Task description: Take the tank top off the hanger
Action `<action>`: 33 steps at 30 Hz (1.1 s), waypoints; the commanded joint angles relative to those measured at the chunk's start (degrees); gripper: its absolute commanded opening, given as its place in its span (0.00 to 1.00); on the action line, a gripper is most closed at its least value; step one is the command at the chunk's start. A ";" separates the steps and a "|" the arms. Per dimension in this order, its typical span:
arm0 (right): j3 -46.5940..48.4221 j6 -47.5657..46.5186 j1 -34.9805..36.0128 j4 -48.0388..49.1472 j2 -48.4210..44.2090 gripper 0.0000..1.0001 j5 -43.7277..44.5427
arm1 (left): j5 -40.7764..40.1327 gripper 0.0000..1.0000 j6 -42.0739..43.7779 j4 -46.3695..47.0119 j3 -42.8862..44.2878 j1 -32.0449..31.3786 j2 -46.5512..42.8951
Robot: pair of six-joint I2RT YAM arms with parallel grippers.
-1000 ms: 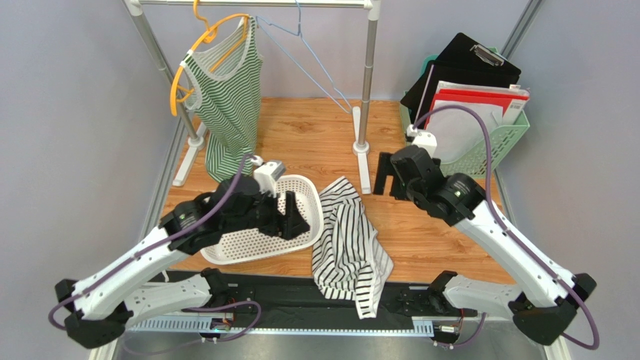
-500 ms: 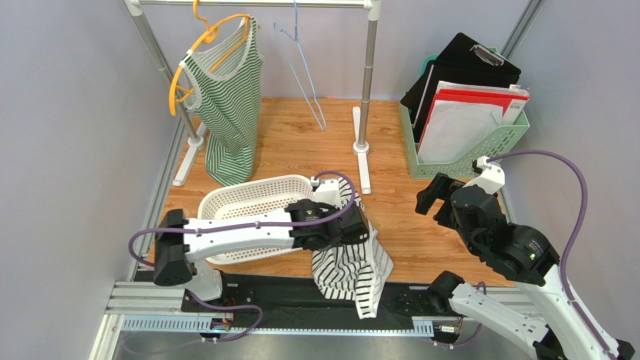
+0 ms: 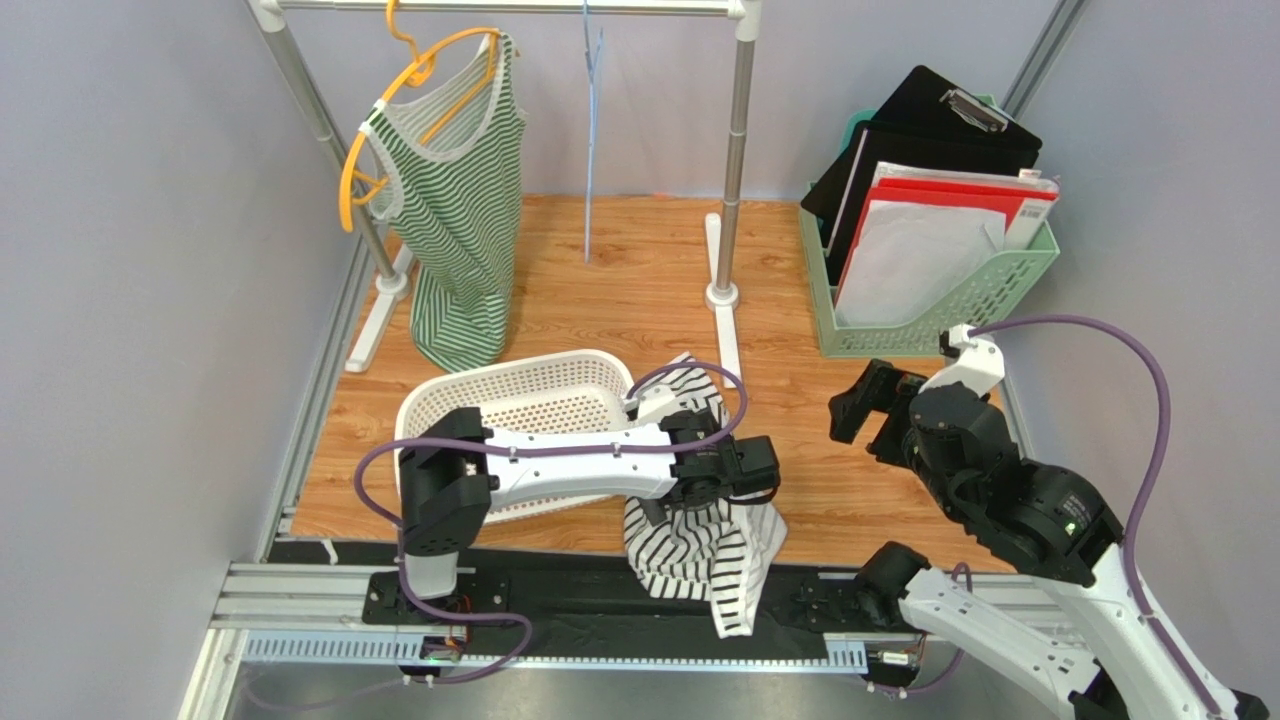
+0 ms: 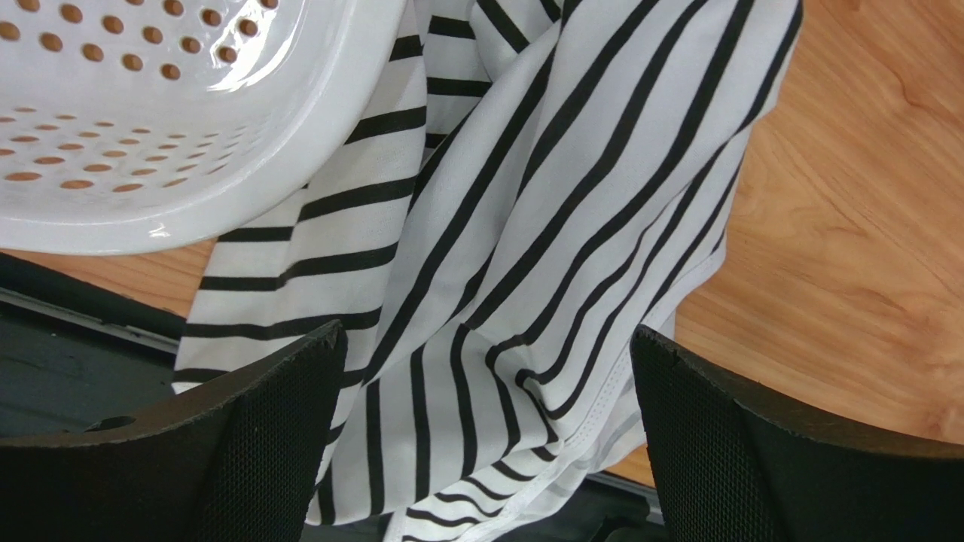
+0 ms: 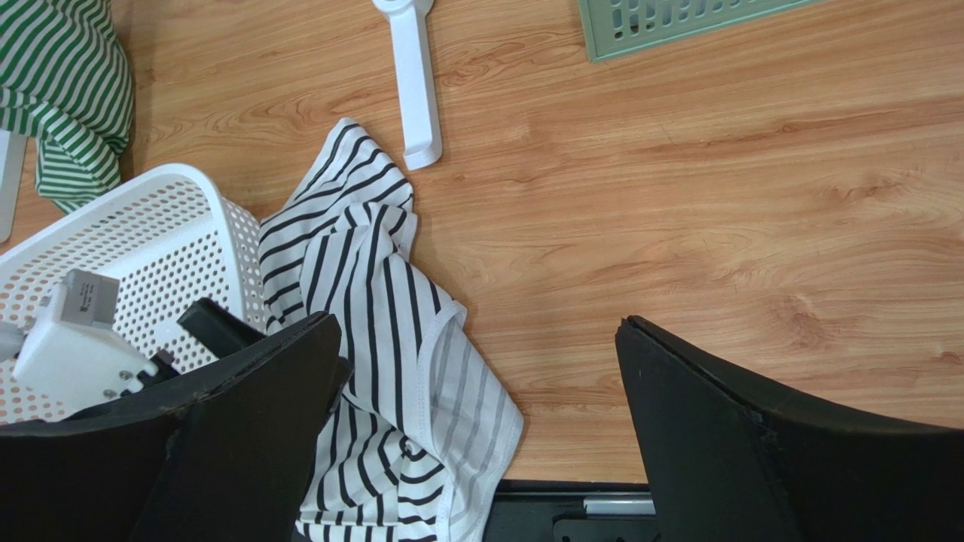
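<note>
left fingers [image 4: 260,452] now over striped top [image 4: 509,260]

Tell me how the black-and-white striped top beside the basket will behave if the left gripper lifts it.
The striped top lies in soft folds, so it will probably hang limp from one pinch of the left gripper. It looks thin, likely light. Its edge seems to run against the white basket, so pulling may nudge that.

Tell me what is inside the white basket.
Nothing shows in the basket: its visible perforated floor is bare. The left arm crosses its near side and hides that part. The black-striped top lies beside it, outside.
</note>
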 commanded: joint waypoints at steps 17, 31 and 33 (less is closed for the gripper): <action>0.32 -3.01 0.08 2.21 -4.42 1.00 -2.76 | 4.17 0.69 -4.11 4.15 0.64 3.89 11.49; 5.24 -0.37 0.08 -5.34 -6.61 1.00 1.62 | 1.36 0.00 10.91 8.63 2.92 4.33 8.07; 5.77 -0.37 0.08 -6.14 -8.28 1.00 4.35 | 0.13 0.00 15.29 8.81 4.59 4.33 6.15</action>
